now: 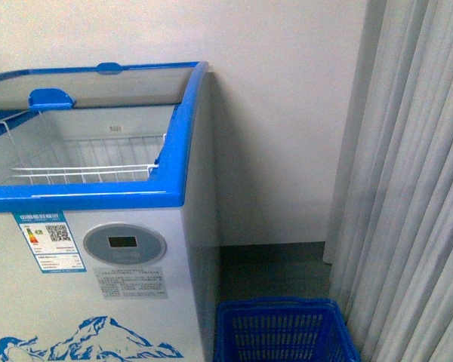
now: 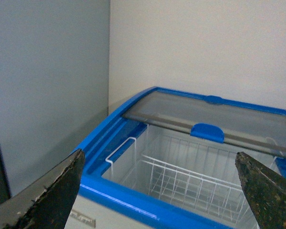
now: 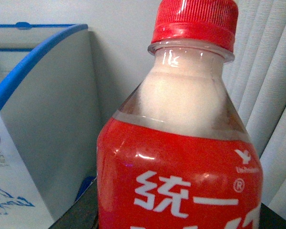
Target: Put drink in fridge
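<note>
**Bottle in the Right Pincer, Fridge Standing Open**

The right pincer (image 3: 178, 217) is clamping the drink (image 3: 181, 157) low on its body. Only dark slivers of the fingers (image 3: 83, 212) are showing at either side of the red label, so I'm judging that grip partly from the bottle sitting upright in mid-air. It's holding low, which is leaving the red cap (image 3: 195, 21) and the foamy neck clear above the pincer. The upright carry is probably there to keep the liquid settled.

The fridge (image 1: 177, 271) is sitting off to one side of this pincer, and its blue rim is looking about level with the bottle's shoulder, so I'd say a lift and a swing across are needed. On the other side the curtain (image 3: 271, 95) is hanging close.

The left pincer (image 2: 158, 157) is hovering empty, jaws spread wide, just short of the fridge's near rim and above it. Beyond it the glass lid (image 2: 219, 112) is sitting pushed back, which is leaving the white wire basket (image 2: 181, 179) exposed below, the likely landing spot. That empty pincer is staying outside the opening, which is keeping the drop path free.
</note>
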Motion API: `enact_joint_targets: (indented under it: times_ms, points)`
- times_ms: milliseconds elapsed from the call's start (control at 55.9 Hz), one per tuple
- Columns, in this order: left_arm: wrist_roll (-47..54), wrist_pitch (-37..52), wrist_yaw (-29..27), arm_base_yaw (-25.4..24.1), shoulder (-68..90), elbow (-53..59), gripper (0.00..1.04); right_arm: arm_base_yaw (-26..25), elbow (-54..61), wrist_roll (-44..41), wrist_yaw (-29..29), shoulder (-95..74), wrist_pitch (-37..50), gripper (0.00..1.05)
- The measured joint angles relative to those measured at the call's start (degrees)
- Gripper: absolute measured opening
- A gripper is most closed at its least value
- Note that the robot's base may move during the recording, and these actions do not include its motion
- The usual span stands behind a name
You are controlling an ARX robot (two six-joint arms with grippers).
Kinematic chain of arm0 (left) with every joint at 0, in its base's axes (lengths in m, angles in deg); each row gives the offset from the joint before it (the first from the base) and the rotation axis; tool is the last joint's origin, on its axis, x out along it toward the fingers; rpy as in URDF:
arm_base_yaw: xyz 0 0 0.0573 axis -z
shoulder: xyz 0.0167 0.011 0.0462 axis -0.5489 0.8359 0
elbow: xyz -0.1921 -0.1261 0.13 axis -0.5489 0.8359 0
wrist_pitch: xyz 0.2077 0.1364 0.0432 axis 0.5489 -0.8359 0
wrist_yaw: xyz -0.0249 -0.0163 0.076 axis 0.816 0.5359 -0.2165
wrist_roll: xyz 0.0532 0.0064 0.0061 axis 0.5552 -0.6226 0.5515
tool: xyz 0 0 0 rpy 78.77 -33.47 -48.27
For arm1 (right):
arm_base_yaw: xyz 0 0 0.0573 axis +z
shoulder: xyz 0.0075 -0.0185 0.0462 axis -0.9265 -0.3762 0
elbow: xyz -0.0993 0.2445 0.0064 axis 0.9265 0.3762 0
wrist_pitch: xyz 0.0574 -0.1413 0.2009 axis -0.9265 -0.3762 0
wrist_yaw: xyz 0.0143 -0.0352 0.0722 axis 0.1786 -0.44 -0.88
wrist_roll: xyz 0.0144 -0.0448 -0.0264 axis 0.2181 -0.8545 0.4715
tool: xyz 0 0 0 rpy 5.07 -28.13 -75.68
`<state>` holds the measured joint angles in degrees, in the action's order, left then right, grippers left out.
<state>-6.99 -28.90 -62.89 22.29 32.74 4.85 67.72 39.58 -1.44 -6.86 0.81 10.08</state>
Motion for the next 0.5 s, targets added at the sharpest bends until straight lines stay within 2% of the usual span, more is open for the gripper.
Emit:
enact_joint_targets:
  times_ms: [233, 358, 465, 501]
  points:
    - [-0.8, -3.0, 0.2, 0.4, -10.9, 8.1, 0.97, 0.0, 0.0, 0.0, 0.0, 0.0, 0.0, 0.42]
    - [-0.8, -3.0, 0.2, 0.5, -11.5, 8.3, 0.97, 0.0, 0.0, 0.0, 0.0, 0.0, 0.0, 0.42]
    - [0.9, -13.2, 10.9, -0.9, -14.7, 7.3, 0.86, 0.0, 0.0, 0.0, 0.0, 0.0, 0.0, 0.42]
    - [1.5, -19.2, 16.4, -0.6, -17.2, 7.6, 0.77, 0.0, 0.0, 0.0, 0.0, 0.0, 0.0, 0.42]
